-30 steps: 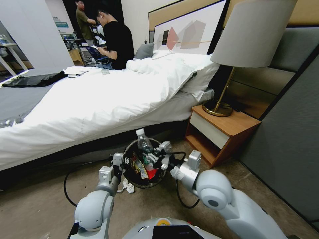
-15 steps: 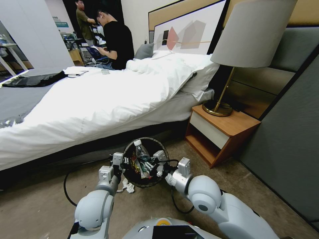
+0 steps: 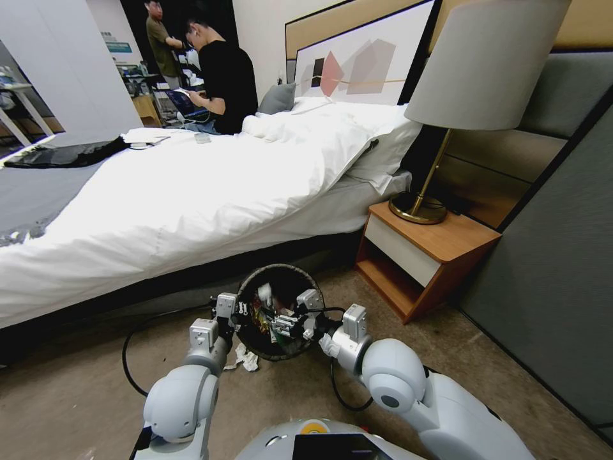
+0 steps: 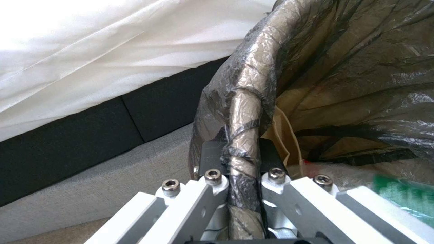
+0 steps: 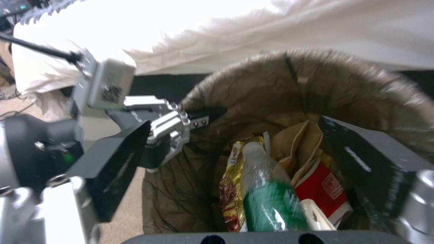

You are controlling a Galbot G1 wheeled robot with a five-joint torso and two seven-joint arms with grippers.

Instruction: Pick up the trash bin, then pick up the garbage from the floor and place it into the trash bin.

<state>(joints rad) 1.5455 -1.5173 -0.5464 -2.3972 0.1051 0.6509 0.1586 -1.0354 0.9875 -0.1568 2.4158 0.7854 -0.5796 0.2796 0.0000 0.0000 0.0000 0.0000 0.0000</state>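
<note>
My left gripper (image 4: 244, 179) pinches the liner-wrapped rim of the trash bin (image 3: 305, 277), one finger inside, one outside. My right gripper (image 5: 253, 189) hangs over the bin's mouth, fingers (image 5: 361, 159) spread wide apart. Between them, down in the bin, lie the clear plastic bottle (image 5: 267, 193), yellow snack wrapper (image 5: 228, 189), red-and-white packet (image 5: 323, 189) and brown paper bag (image 5: 294, 145). Crumpled white tissue (image 3: 246, 359) lies on the floor below my left gripper.

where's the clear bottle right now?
In the trash bin: the right wrist view shows the clear bottle lying between the open fingers of the right gripper, with a yellow wrapper and a red packet on either side of it.
</note>
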